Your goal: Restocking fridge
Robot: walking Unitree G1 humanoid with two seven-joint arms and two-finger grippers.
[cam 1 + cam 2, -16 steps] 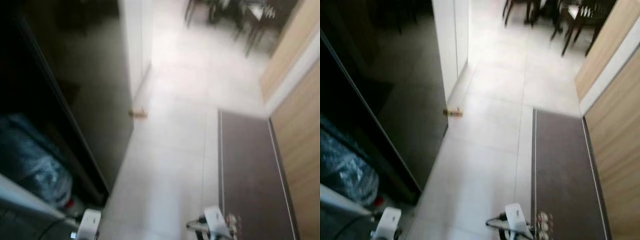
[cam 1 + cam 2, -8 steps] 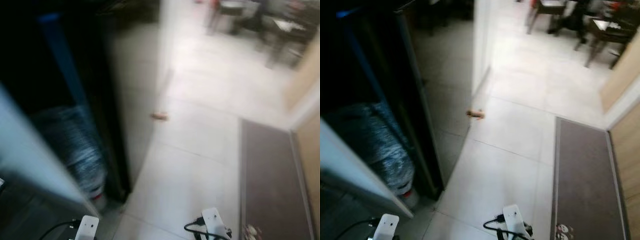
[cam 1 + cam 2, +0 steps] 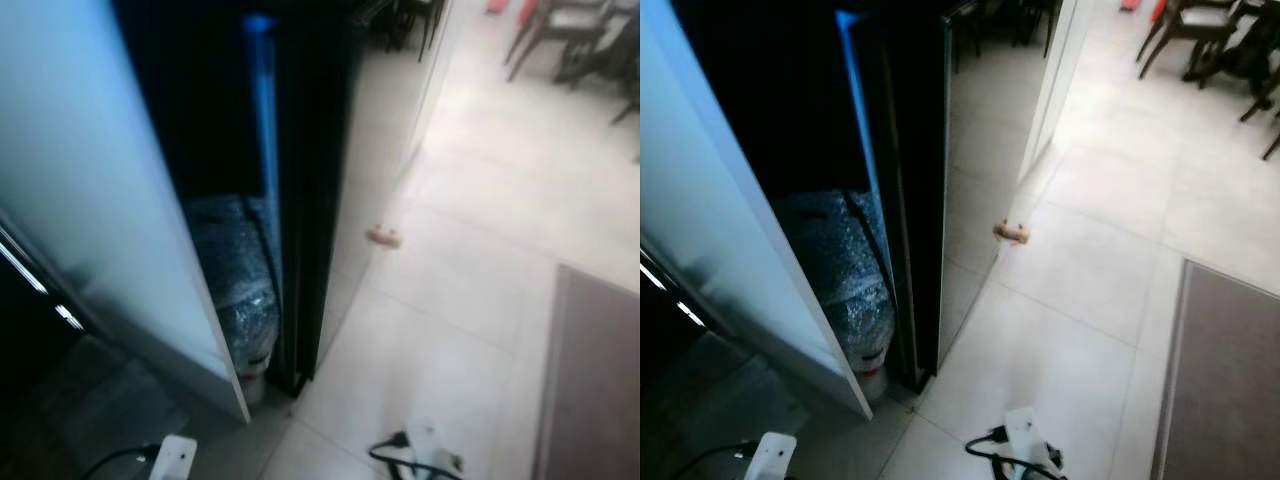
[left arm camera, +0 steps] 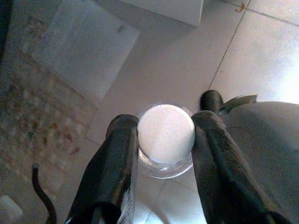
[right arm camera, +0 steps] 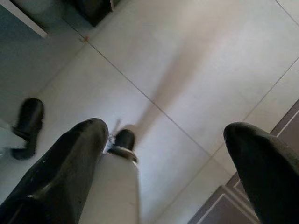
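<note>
Early in the restock, by the look of it. Bottle (image 4: 166, 140) clamped in left gripper (image 4: 163, 140), down over the floor. Right gripper (image 5: 166, 140) spread wide, empty. Fridge (image 3: 910, 190) standing open ahead; carrying in and shelving left.

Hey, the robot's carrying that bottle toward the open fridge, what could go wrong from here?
1. The left gripper pinches the bottle only just under its white cap, high above the tiled floor; a jolt while walking might let it slip.
2. The open fridge door stands close on the robot's left; a swinging arm may clip it.
3. A small doorstop sits on the floor near the fridge's side, a possible trip point.
</note>
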